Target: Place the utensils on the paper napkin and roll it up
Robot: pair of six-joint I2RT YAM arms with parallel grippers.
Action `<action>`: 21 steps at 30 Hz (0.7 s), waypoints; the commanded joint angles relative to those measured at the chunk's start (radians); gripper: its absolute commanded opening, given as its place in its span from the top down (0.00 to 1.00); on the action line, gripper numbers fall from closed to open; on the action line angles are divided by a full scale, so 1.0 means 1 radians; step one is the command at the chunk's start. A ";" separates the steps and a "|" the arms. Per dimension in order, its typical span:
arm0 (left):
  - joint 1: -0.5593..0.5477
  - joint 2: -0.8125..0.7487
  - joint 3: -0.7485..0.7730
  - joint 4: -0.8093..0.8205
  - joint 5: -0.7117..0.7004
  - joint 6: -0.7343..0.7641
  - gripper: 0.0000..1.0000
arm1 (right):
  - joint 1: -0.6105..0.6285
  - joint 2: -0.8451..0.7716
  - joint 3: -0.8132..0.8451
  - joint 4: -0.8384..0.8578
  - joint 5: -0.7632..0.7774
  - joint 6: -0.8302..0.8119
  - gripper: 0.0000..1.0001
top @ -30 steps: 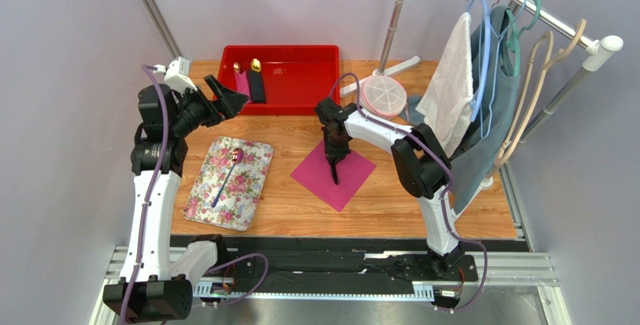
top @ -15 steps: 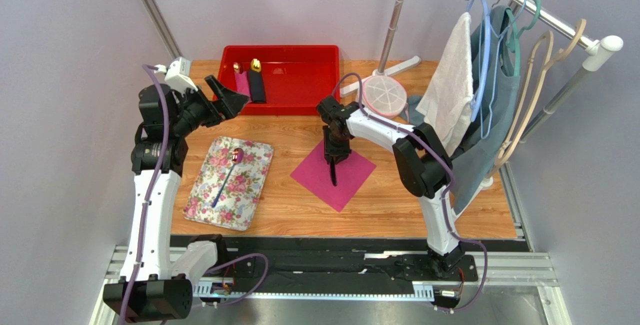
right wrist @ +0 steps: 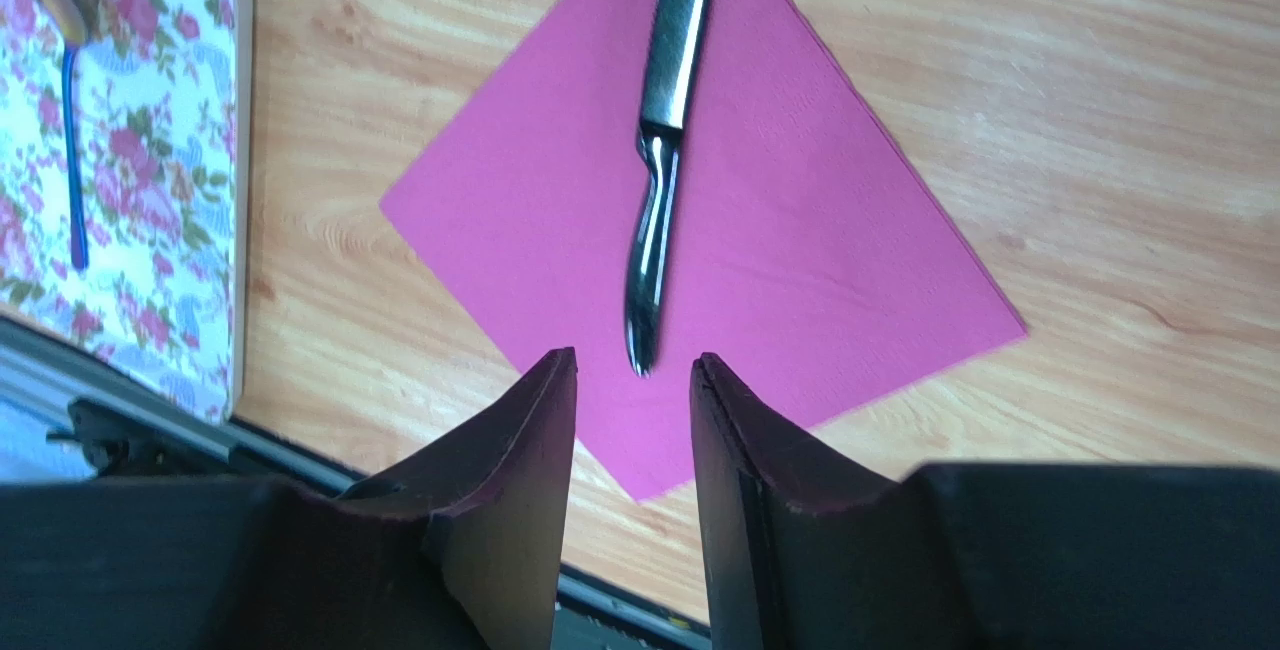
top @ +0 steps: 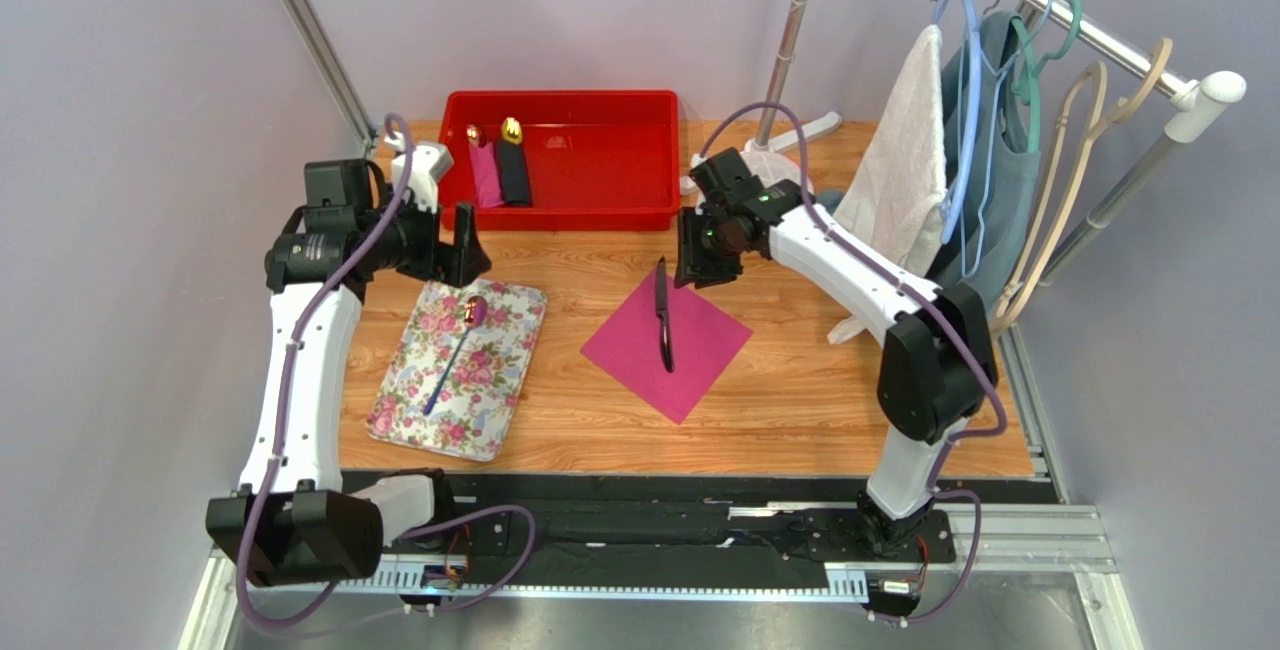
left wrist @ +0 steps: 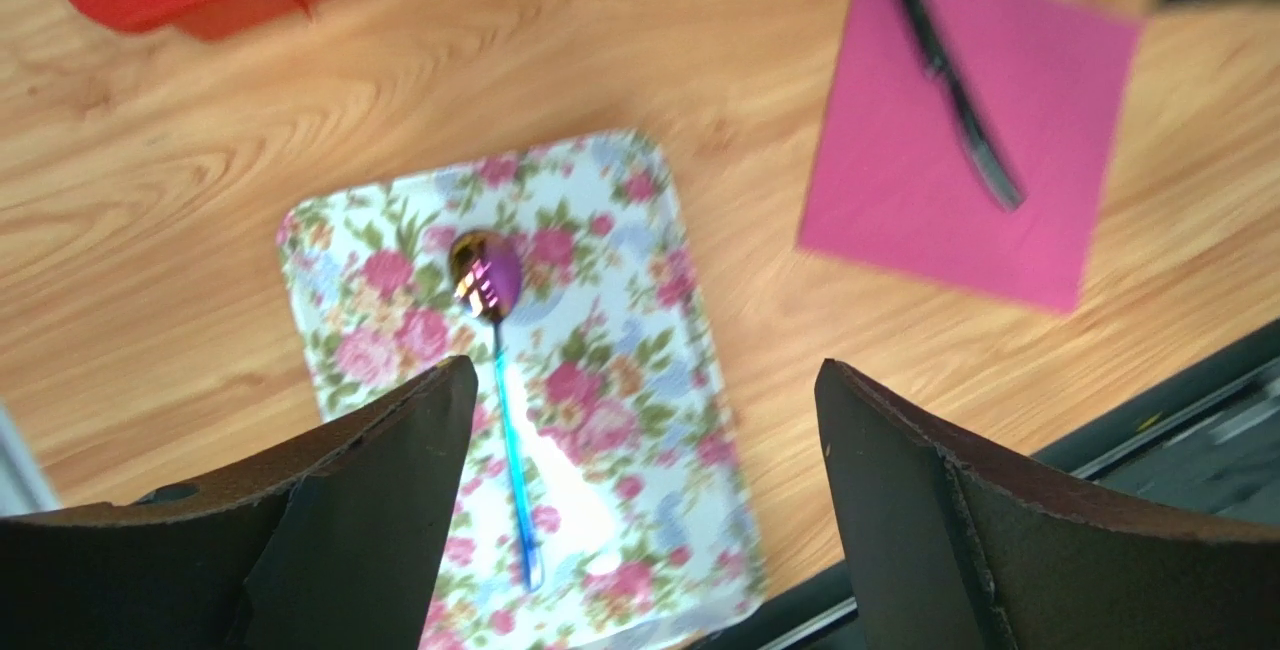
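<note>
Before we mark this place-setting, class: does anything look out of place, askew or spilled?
Nothing is spilled or damaged. The napkin lies turned like a diamond, with the knife on it. The spoon lies apart on the floral mat, not on the napkin.

Pale wood grain is being shown by the surface [top: 796,395]. The paper napkin [top: 699,343] is being seen as matt. Glossy metal is being displayed by the knife [right wrist: 657,215], a mirror-bright head by the spoon [left wrist: 486,278], shiny plastic by the red bin [top: 601,212].
</note>
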 commanded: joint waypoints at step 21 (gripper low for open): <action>-0.001 0.446 -0.282 0.162 -0.326 0.355 0.52 | -0.073 -0.137 -0.112 0.108 -0.249 -0.118 0.60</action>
